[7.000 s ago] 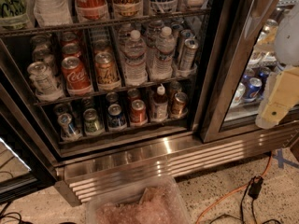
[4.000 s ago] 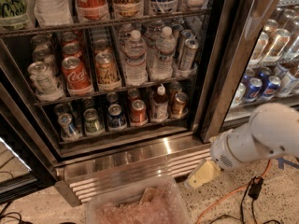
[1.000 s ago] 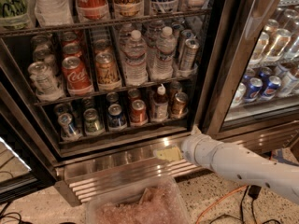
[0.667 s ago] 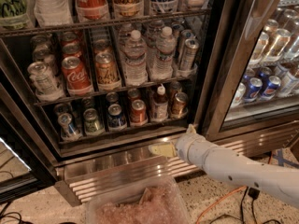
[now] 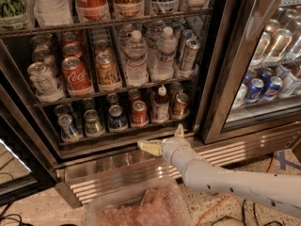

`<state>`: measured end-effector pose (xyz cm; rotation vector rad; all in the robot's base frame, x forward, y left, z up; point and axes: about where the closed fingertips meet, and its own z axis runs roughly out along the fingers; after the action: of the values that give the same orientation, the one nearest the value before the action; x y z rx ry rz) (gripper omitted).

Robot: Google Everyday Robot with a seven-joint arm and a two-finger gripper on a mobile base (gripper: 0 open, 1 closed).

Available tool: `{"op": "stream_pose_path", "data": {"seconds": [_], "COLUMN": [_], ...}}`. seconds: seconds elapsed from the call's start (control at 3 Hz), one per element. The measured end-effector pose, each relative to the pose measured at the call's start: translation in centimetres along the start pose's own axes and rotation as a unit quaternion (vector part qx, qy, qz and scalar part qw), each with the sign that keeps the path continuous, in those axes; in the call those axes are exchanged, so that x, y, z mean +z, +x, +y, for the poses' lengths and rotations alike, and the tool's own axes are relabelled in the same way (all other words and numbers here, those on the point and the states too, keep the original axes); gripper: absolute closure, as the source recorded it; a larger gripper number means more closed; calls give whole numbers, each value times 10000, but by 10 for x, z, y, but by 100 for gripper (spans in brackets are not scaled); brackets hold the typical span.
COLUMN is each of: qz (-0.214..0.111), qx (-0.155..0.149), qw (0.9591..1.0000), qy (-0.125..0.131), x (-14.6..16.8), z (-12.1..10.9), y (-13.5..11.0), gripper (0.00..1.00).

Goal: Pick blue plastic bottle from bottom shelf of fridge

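The fridge [image 5: 221, 79] stands with its left door open. The blue plastic bottle [image 5: 161, 105], small with a white cap and a darker label, stands upright on the bottom shelf [image 5: 94, 138] between a red can and a bronze can. My gripper [image 5: 163, 139] is at the front edge of that shelf, just below and slightly in front of the bottle, not touching it. Its two cream fingers [image 5: 146, 147] are spread apart, open and empty. The white arm runs in from the lower right.
Several cans [image 5: 116, 117] line the bottom shelf left of the bottle. Taller water bottles [image 5: 136, 58] and cola cans [image 5: 75, 74] fill the rack above. The right glass door [image 5: 263, 79] is shut. A steel grille [image 5: 117, 175], a clear plastic bin [image 5: 141, 208] and floor cables [image 5: 221, 206] lie below.
The arm came from the far right, swung down and then left. Over the last second the gripper has moved further left and slightly up, to the shelf's front below the bottle.
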<state>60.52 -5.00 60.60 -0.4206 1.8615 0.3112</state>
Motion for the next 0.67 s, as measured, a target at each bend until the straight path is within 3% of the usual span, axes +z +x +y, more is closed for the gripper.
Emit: {"op": "stream_pose_path", "data": {"seconds": [0.33, 0.67], "qz": [-556, -1002], "qx": [-156, -424], "qw": [9976, 9907], "qy": [380, 813], "x": [14, 19], "z": [-6, -15], "y": [-13, -23], "gripper": [0, 0]}}
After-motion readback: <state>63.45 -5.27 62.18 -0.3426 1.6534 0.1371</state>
